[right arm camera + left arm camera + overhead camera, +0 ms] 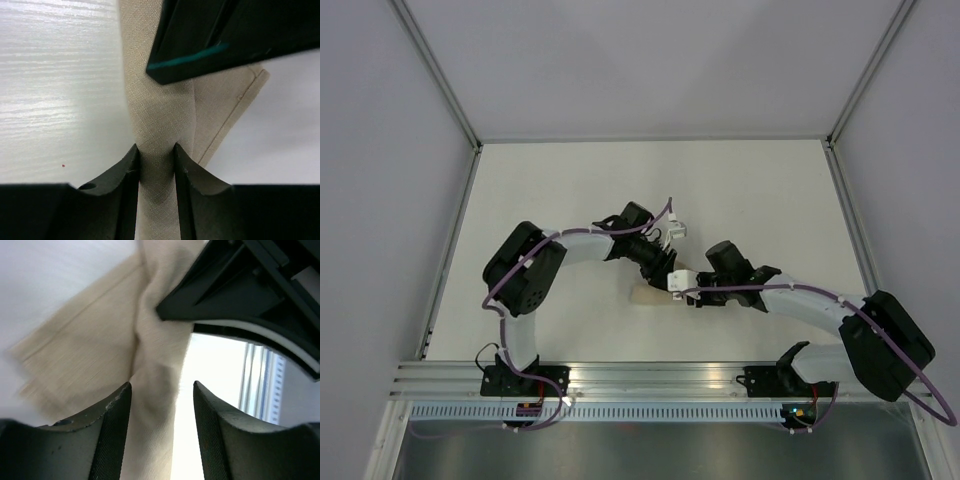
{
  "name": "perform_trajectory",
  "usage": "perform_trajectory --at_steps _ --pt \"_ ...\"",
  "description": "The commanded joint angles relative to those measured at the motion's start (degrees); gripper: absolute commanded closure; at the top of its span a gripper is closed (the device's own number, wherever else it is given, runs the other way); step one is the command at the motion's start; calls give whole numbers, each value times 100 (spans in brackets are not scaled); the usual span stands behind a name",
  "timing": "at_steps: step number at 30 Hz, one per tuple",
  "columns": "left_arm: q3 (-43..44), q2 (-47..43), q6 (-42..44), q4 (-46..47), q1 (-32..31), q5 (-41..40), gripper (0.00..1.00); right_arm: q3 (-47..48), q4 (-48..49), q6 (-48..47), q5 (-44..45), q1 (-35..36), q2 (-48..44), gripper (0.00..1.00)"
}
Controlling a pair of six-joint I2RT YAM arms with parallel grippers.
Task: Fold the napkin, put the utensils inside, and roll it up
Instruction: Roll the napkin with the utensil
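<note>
Two robot arms meet over the middle of a white table, bent toward each other above a small strip of beige cloth. This is the napkin, lying a little nearer than the table's centre. It is bunched into a narrow, twisted band rather than spread flat. In the overhead view the wrists hide most of it.

My right gripper is pinched tight on the band, its two dark fingers squeezing the cloth into a slim waist. My left gripper straddles the same band with its fingers apart. Cloth brushes one finger, and bright table shows between the cloth and the other.

I cannot see the fork anywhere, and I cannot tell whether it sits inside the cloth.

I judge this to be the rolling step. To do it well, I would close the left gripper on the band before turning. I would hold both ends level and roll slowly, so the hemmed flap winds in rather than trailing.

Only the wrist views show the grips and the flap with its stitched hem, lying flat beside the band. Only the overhead view shows where the bundle sits on the table and how closely the arms crowd together.
</note>
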Motion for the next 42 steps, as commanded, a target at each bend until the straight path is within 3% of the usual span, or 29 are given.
perform_trajectory --at_steps 1,8,10,14,19,22,28,31,35,39,42 --pt "-459 -725 -498 711 191 -861 42 415 -1325 -23 -643 -189 419 82" --pt "-1811 -1920 -982 2248 244 -2197 44 1470 -2644 -515 -1478 -681 1473 82" --pt "-2225 -2254 -1122 3056 218 -2548 47 1900 -3196 -805 -1690 -883 1930 82" --pt "-3332 -2966 -878 4130 -246 -3770 42 2560 -3928 -1192 -1980 -1138 2651 83" --pt "-3853 -3327 1 4964 -1152 -5472 40 3438 -4736 -1500 -2235 -1384 3592 82" --pt "-3897 -3205 502 5080 -1732 -6038 38 3825 -5079 -1597 -2332 -1481 4005 82" --pt "-3476 -2416 1635 5045 -2488 -6443 26 4267 -5309 -1632 -2359 -1613 4507 82" --pt "-3204 -1992 2259 5046 -2840 -6523 25 4302 -5257 -1562 -2315 -1639 4551 82" --pt "-2966 -1457 3137 5098 -3087 -6795 25 4328 -5221 -1500 -2280 -1666 4612 82" --pt "-2781 -1052 3456 5177 -3113 -7094 25 4328 -5239 -1509 -2271 -1692 4656 82" --pt "-2693 -902 3456 4897 -3105 -7051 30 4319 -5230 -1509 -2253 -1710 4674 82"
